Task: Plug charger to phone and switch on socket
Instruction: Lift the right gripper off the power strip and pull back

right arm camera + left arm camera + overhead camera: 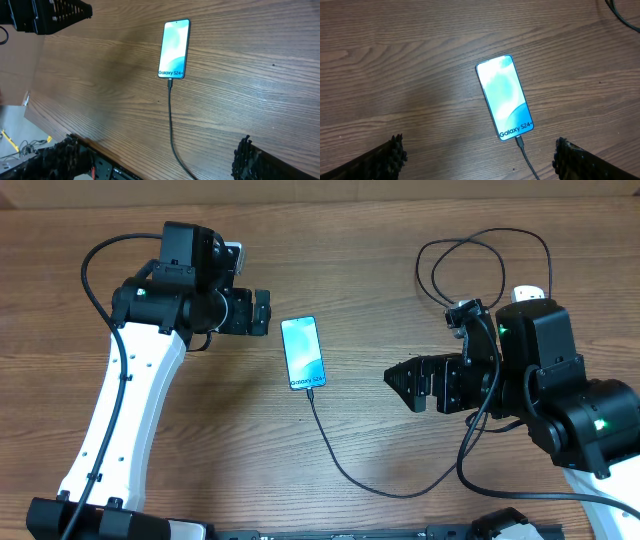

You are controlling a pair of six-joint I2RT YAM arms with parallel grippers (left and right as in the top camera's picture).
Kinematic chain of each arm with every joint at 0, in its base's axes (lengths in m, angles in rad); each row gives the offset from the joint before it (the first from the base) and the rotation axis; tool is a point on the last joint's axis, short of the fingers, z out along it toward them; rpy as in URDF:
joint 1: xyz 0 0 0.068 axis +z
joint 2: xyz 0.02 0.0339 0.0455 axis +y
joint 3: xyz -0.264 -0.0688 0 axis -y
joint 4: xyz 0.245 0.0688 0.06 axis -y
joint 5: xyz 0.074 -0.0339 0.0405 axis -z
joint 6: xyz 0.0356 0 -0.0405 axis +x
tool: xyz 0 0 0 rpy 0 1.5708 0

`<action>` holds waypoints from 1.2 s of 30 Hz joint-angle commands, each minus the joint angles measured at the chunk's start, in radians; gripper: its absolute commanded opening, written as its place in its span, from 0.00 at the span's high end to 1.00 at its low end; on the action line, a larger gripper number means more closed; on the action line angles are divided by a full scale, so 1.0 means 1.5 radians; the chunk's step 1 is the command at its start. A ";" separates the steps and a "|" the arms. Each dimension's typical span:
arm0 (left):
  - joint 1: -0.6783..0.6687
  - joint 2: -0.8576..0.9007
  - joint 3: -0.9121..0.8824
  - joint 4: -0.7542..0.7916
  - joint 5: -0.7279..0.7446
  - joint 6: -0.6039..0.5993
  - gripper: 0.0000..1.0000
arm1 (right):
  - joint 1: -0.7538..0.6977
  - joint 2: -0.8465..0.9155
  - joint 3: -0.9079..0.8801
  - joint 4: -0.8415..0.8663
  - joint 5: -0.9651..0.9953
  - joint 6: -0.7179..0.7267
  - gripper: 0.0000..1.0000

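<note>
- Light-blue phone point(304, 353) lies mid-frame, black charger point(330, 450) plugged into its lower end (cable trails right).
- Either side, left gripper point(262, 312) and right gripper point(402, 387) stand spread wide.

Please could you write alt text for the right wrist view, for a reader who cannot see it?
A phone with a lit light-blue screen lies flat on a wooden table, a thin black charger cable plugged into its near end and running toward the camera. The dark fingertips of the open right pincer show at the bottom corners, holding nothing.

Robot lab: two arms point(120, 400) at wooden table point(230, 460)
</note>
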 commanded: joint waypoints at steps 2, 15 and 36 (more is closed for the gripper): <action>-0.002 0.006 0.010 0.001 -0.004 0.018 0.00 | 0.003 -0.001 0.009 0.003 0.004 -0.010 0.00; -0.002 0.006 0.010 0.001 -0.004 0.018 0.00 | 0.003 -0.001 0.009 -0.009 0.051 -0.011 0.00; -0.002 0.006 0.010 0.001 -0.004 0.018 0.00 | 0.002 -0.305 -0.427 0.355 0.093 -0.015 0.00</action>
